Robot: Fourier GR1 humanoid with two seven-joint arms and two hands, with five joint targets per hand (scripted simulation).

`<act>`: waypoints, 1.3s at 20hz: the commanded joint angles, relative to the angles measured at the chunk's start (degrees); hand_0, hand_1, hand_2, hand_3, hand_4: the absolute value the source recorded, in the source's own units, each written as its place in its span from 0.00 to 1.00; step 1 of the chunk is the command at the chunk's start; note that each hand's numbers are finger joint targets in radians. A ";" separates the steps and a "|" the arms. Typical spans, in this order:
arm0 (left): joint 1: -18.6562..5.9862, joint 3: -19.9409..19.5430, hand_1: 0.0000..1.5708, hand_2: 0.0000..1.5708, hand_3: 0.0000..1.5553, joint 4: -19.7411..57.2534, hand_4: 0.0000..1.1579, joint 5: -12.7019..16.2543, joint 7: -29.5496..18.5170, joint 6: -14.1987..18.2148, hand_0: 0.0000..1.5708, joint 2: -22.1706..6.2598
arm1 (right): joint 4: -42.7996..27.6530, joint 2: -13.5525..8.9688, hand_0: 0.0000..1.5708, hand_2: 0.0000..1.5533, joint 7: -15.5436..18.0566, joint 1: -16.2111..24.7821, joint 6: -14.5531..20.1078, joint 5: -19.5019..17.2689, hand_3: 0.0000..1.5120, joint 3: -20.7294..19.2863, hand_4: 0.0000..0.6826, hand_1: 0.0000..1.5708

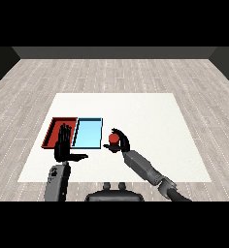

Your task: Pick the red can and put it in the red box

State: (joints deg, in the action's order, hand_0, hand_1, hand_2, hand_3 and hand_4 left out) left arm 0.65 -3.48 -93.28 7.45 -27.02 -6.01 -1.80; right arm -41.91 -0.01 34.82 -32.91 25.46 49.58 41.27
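Head view is showing the right hand (121, 144) curling round the red can (114, 139), likely light, rigid and slick-sided, at three o'clock of the red tray (52, 130).

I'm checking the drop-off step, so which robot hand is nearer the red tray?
Left. The left robot hand is raised with straight fingers over the red tray's right part. The right robot hand holds the red can to the right of the blue tray.

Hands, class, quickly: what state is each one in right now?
Left hand: open, fingers straight, holding nothing, in front of the red tray.
Right hand: shut, fingers curled round the red can.
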 commanded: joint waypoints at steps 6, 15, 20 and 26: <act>0.36 -0.15 0.00 0.00 0.00 -0.06 0.00 0.03 -0.45 0.01 0.00 -0.06 | 1.78 0.01 0.98 0.95 -0.27 -2.99 11.30 5.99 0.94 9.82 0.84 0.98; -1.79 -0.02 0.00 0.00 0.00 -0.77 0.00 0.40 2.98 1.44 0.00 -0.24 | 1.19 0.01 0.99 0.95 -4.22 -4.46 12.27 4.66 0.93 11.08 0.81 0.99; 1.65 -0.03 0.00 0.00 0.00 -0.77 0.00 1.19 0.66 -0.04 0.00 0.12 | -3.44 0.01 0.97 0.95 -3.14 -4.16 15.46 0.01 0.92 7.27 0.85 0.97; -0.30 0.45 0.00 0.00 0.00 -0.16 0.00 1.14 1.04 -0.57 0.00 -0.08 | -12.14 -1.07 0.98 0.94 -2.81 -0.74 17.87 -6.44 0.91 4.14 0.85 0.98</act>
State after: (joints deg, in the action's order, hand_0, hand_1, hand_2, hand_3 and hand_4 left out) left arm 0.68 -4.00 -93.48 8.90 -26.07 -6.51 -2.44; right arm -47.11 -0.92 30.40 -37.63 40.43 46.51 45.71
